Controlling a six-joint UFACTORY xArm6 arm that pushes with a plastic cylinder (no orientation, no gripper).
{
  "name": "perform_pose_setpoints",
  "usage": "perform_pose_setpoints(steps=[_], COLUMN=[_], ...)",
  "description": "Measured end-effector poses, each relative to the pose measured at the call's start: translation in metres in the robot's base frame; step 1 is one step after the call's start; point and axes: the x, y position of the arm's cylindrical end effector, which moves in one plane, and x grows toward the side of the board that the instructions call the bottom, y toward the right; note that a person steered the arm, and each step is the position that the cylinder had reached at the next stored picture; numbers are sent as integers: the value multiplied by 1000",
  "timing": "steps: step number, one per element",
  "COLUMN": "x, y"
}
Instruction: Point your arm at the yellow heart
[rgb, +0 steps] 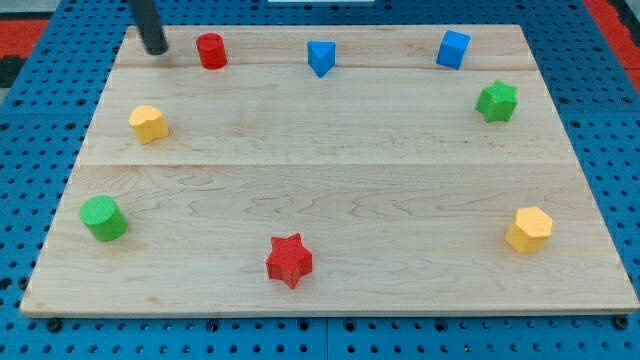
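Note:
The yellow heart lies near the left edge of the wooden board, in its upper half. My tip is moving at the board's top left corner, above the yellow heart and apart from it by about one block's length. A red cylinder stands just to the right of my tip, with a small gap between them.
A blue triangle and a blue cube sit along the top edge. A green star is at the upper right and a yellow hexagon at the lower right. A red star is at the bottom centre, a green cylinder at the lower left.

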Motion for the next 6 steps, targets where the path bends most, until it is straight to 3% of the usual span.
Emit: perform_pose_setpoints(steps=[1,2,3,4,5,6], x=[15,78,173,180,159,184], y=[110,165,150,49,0,12])
